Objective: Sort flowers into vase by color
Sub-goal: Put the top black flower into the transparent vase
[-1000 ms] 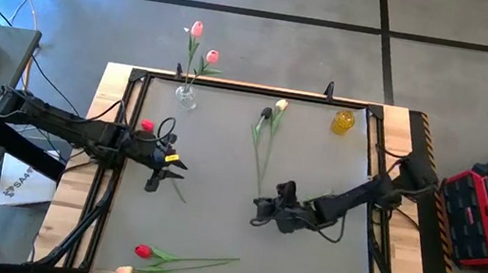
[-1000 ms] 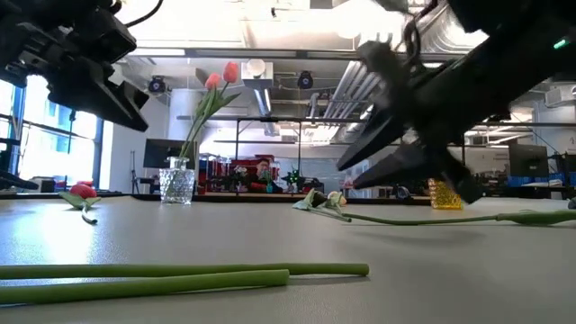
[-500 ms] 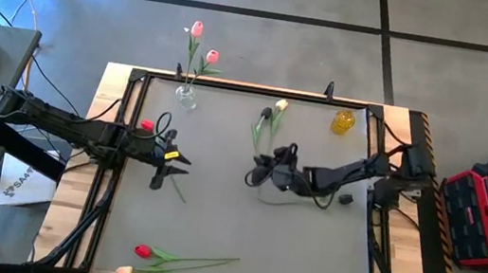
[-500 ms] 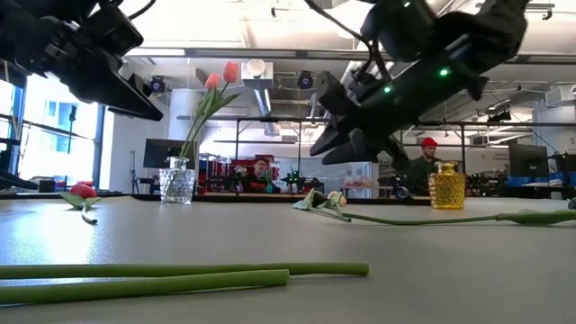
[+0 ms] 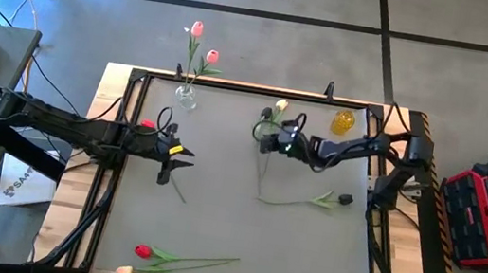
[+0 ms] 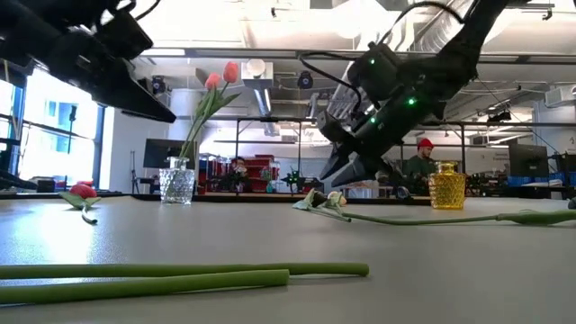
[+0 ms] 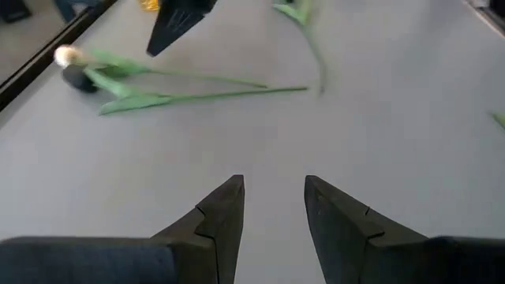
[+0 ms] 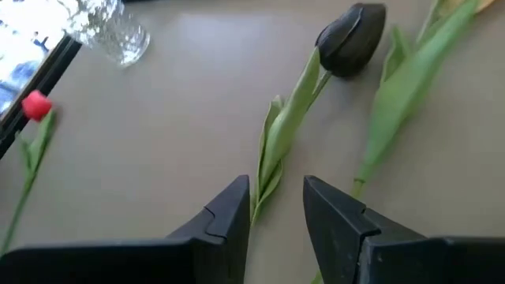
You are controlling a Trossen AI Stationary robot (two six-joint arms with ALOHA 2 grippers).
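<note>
Two pink tulips (image 5: 197, 29) stand in a clear glass vase (image 5: 186, 99) at the far edge. A near-black tulip (image 8: 351, 28) and a cream-yellow tulip (image 5: 280, 105) lie side by side on the table, with their stems running toward the near edge. My right gripper (image 8: 274, 193) hovers open above the black tulip's leaf (image 8: 286, 130), just short of its head, and shows over the heads in the low view (image 6: 346, 169). My left gripper (image 5: 180, 154) is open and above the table near a red tulip (image 5: 147, 125). Another dark-headed flower (image 5: 300, 202) lies right of centre.
A small yellow vase (image 5: 343, 122) stands at the far edge, right of the tulips. A red tulip (image 5: 143, 251) and a cream tulip (image 5: 125, 271) lie along the near edge. A dark frame rail (image 5: 260, 89) borders the table. People are in the room behind.
My right gripper has travelled from the table's middle toward the far edge, ending over the black and cream tulips' heads, and the dark-headed flower right of centre now shows clear of the arm. My left gripper has edged slightly toward the right.
</note>
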